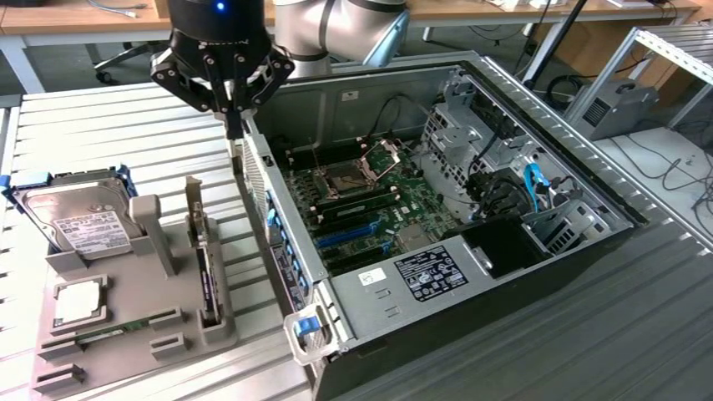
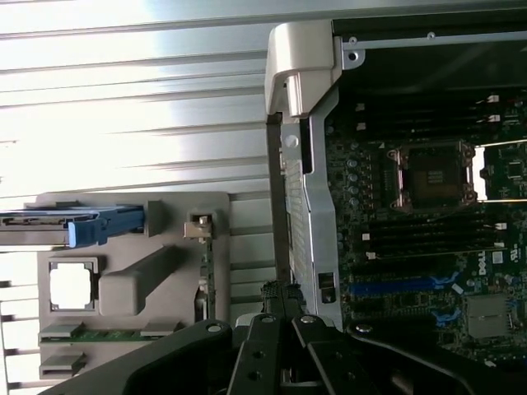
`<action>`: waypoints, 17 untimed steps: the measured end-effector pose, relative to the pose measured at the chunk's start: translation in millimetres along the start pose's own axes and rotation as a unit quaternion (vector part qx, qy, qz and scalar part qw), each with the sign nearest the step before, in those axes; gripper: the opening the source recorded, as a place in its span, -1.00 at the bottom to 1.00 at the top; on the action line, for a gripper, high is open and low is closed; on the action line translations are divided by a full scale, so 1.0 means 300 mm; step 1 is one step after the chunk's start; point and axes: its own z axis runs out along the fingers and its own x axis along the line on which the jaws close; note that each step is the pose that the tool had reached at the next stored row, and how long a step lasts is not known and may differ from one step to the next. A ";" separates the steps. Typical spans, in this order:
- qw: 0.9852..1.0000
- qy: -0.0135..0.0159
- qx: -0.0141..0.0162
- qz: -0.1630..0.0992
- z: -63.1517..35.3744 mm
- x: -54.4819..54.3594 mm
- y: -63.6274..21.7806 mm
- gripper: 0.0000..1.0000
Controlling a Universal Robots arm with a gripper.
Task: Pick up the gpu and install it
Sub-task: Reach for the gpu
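While the slatted metal surface (image 1: 112, 125) carries everything, the biggest thing on it is the open computer case (image 1: 490, 276). It lies on its side with the motherboard (image 1: 379, 213) exposed and its blue expansion slots (image 1: 346, 238) bare, so nothing is installed yet. Just beside the case, toward the exterior view's left, sits the grey holder tray (image 1: 145, 292), with the silver hard drive (image 1: 83, 221) propped at its far end. The gpu (image 1: 204, 267) stands on edge in a slot along the tray's side nearest the case, pale bracket at its far end, with nothing touching it. The jaws hang over the gap between tray and case wall, pressed together on nothing and apart from the card. By my reading the task is at its very start: both the pick-up and the seating are left to do. 1 square processor (image 1: 76, 302) and 1 narrow memory stick (image 1: 112, 336) lie in the tray's smaller pockets.
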 end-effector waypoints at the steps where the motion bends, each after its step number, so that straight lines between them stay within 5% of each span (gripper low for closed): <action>1: 1.000 0.000 0.000 0.000 0.000 0.002 0.000 -0.79; 17: 1.000 0.000 0.000 0.000 -0.001 0.048 -0.004 -0.79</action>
